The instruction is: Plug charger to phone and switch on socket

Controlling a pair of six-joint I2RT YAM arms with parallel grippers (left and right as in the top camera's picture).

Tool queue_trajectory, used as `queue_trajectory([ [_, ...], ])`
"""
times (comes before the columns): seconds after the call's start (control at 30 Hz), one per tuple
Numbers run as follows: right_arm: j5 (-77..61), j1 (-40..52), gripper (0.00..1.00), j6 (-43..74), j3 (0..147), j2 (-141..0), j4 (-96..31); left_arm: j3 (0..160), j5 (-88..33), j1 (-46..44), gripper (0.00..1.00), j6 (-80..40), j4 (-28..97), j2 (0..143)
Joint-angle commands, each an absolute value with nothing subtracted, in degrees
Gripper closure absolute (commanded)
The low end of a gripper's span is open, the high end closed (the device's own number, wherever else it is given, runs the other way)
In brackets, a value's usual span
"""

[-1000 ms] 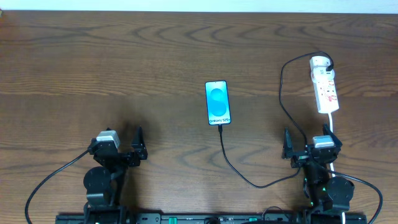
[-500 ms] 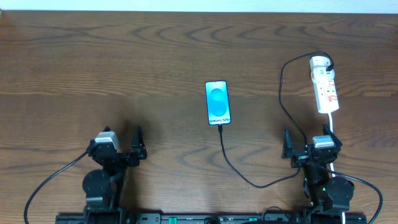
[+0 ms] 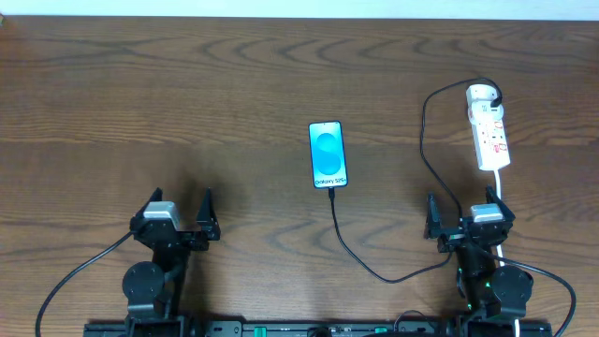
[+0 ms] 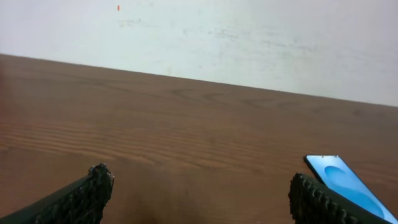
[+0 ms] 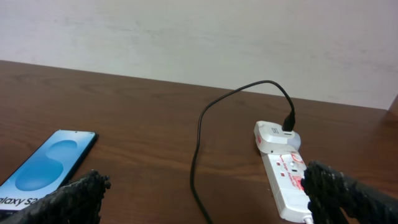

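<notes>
The phone (image 3: 328, 154) lies screen up mid-table, its blue circle design lit; it also shows in the left wrist view (image 4: 348, 183) and the right wrist view (image 5: 50, 165). The black charger cable (image 3: 351, 248) runs from the phone's near end, loops right and up to a black plug seated in the white socket strip (image 3: 489, 131), seen too in the right wrist view (image 5: 289, 177) with the cable (image 5: 199, 134). My left gripper (image 3: 178, 211) is open and empty at the front left. My right gripper (image 3: 468, 213) is open and empty just below the strip.
The socket's white cord (image 3: 501, 187) runs down toward the right arm's base. Bare brown wood table (image 3: 187, 94) spreads around; a pale wall stands behind its far edge (image 4: 199, 37).
The left gripper has risen slightly and tilted. The phone, cable, socket and right arm have not moved.
</notes>
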State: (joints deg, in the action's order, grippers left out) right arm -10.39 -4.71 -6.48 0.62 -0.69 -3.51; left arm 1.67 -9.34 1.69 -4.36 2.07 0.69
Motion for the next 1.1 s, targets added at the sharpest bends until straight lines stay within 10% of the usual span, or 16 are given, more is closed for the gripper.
queue_trajectory([
  [0.0,-9.8,-5.3,0.01,-6.3,0.3,-0.3,-3.4,0.3,-11.4,1.4,0.07,-1.9,3.4,0.1],
  [1.07,-9.8,-5.3,0.01,-6.3,0.3,-0.3,-3.4,0.3,-12.0,0.9,0.08,1.7,3.1,0.2],
])
